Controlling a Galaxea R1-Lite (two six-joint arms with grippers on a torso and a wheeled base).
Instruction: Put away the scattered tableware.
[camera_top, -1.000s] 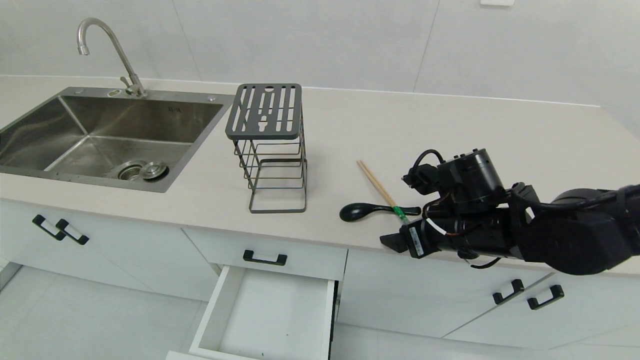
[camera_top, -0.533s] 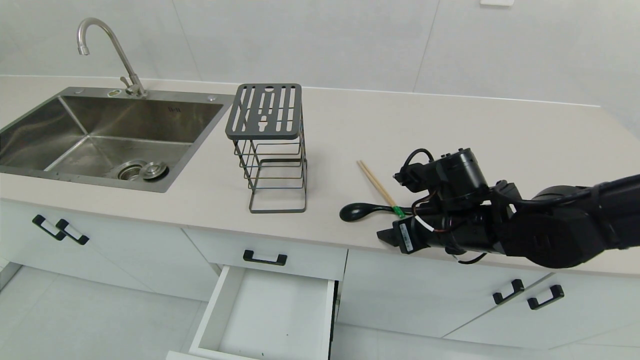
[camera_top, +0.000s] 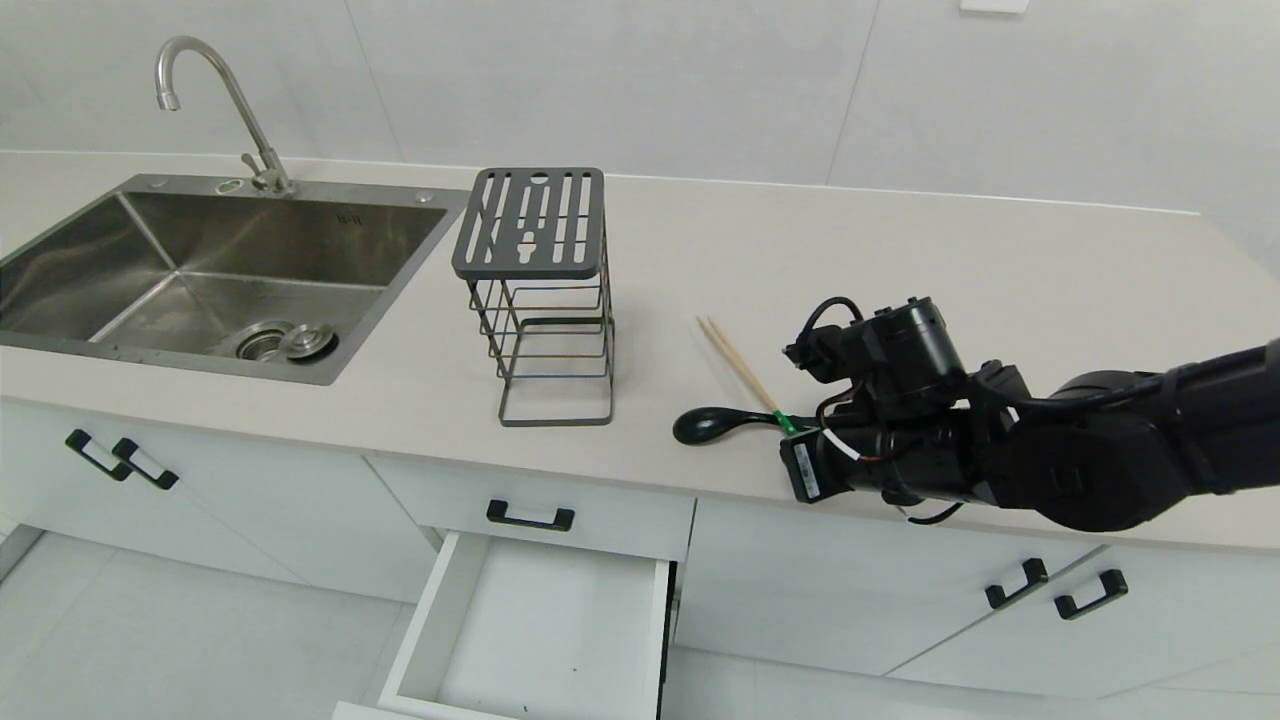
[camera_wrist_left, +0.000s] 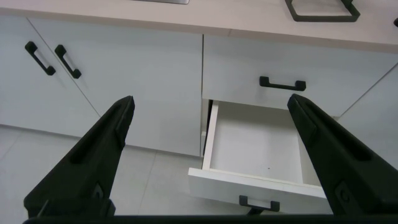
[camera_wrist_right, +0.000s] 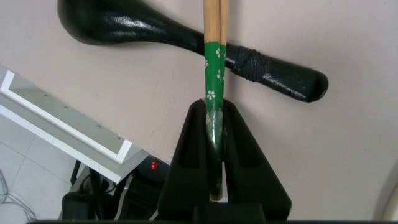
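Note:
A pair of wooden chopsticks (camera_top: 737, 366) with green flowered ends lies across the handle of a black spoon (camera_top: 715, 423) on the beige countertop. My right gripper (camera_top: 797, 432) sits at the counter's front edge, shut on the green ends of the chopsticks (camera_wrist_right: 214, 87). In the right wrist view the black spoon (camera_wrist_right: 155, 32) lies crosswise beyond the fingers (camera_wrist_right: 237, 155). My left gripper (camera_wrist_left: 208, 155) hangs open in front of the cabinets, above the open white drawer (camera_wrist_left: 258, 152), holding nothing.
A dark wire rack (camera_top: 535, 290) with a slotted top stands left of the spoon. The steel sink (camera_top: 190, 270) and tap (camera_top: 215, 105) are at the far left. The open drawer (camera_top: 540, 630) juts out below the counter edge. Black handles (camera_top: 1055, 590) mark the cabinet doors.
The right gripper has shut on the chopsticks' green ends. The chopsticks' far tips have shifted slightly left.

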